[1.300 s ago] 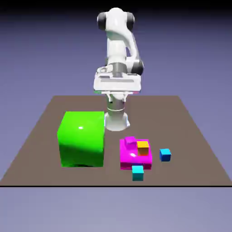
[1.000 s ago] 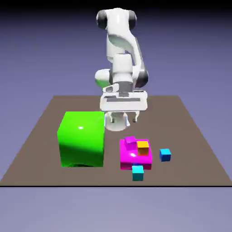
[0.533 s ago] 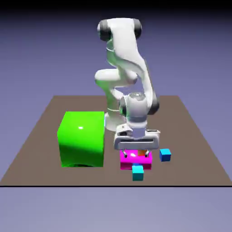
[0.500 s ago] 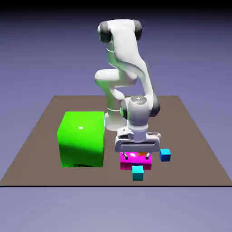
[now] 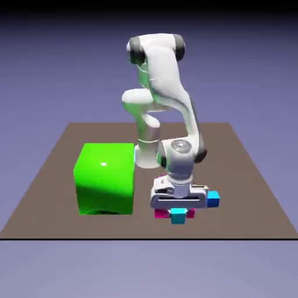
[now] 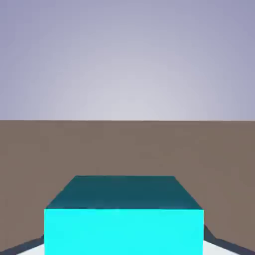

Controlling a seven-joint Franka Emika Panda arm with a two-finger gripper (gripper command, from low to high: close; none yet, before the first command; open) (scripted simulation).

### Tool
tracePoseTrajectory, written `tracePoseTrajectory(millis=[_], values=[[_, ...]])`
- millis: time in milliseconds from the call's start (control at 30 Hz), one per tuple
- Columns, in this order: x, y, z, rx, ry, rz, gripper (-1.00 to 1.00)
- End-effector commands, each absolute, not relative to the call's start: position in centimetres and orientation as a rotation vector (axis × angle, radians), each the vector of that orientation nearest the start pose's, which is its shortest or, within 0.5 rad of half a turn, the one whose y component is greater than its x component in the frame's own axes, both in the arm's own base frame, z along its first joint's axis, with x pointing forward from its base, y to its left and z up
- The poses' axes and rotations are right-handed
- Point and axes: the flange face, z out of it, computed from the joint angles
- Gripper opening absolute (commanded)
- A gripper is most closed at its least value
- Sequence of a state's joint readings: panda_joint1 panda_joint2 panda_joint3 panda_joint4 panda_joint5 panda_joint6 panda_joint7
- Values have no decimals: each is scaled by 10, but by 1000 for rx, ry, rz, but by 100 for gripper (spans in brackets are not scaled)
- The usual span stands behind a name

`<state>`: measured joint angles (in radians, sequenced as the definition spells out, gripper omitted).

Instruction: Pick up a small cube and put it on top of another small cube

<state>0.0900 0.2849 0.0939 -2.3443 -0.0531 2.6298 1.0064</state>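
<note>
The small teal cube (image 5: 177,216) is held just above the near edge of the brown surface (image 5: 46,174), just in front of the magenta block (image 5: 158,213), lifted a little from where it lay before. The claw (image 5: 177,213), which hung high and spread a second ago, has come down and now pinches the small teal cube between pressed-in tips; in the hand view that cube (image 6: 123,219) fills the bottom middle, hiding most of the fingers. The low hand now covers nearly all of the magenta block and the orange cube once seen on it. Just behind and to the exterior view's right of the block lies a blue cube (image 5: 213,199). The big green cube (image 5: 105,178) stands well to the block's left. The white arm (image 5: 169,105) is folded sharply forward and down.
</note>
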Motion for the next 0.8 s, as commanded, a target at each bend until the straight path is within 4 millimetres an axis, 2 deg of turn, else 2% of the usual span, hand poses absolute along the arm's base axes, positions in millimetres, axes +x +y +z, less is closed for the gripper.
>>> tracePoseTrajectory(millis=[0,300,567,600,633,667,767], values=[[502,96,223,-2926,1147,-6,-100],[445,83,302,-3062,714,-21,-100],[383,72,349,-3100,307,-20,-100],[371,73,343,-3118,255,-3,-100],[364,76,328,-3144,245,24,-100],[364,76,328,-3145,245,24,-100],[365,76,290,-3145,245,24,-100]])
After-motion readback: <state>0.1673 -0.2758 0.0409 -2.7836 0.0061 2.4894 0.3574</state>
